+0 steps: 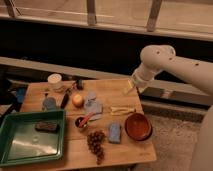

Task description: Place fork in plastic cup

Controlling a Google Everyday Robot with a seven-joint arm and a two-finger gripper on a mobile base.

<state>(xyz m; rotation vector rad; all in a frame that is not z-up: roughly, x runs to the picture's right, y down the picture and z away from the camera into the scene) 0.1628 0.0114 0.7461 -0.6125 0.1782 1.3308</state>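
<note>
A pale yellow fork [121, 110] lies flat on the wooden table [135, 150], right of centre and just behind a brown bowl. The white plastic cup [54, 80] stands upright at the back left corner. My gripper [129, 88] hangs from the white arm over the table's back right part, above and slightly behind the fork, not touching it. Its fingers look open and nothing is held between them.
A green tray [20, 142] with a dark sponge [46, 127] fills the front left. The brown bowl [138, 126], a blue sponge [115, 132], grapes [96, 142], a small dark cup with a red utensil [80, 123], an orange fruit [77, 100] and blue items crowd the middle.
</note>
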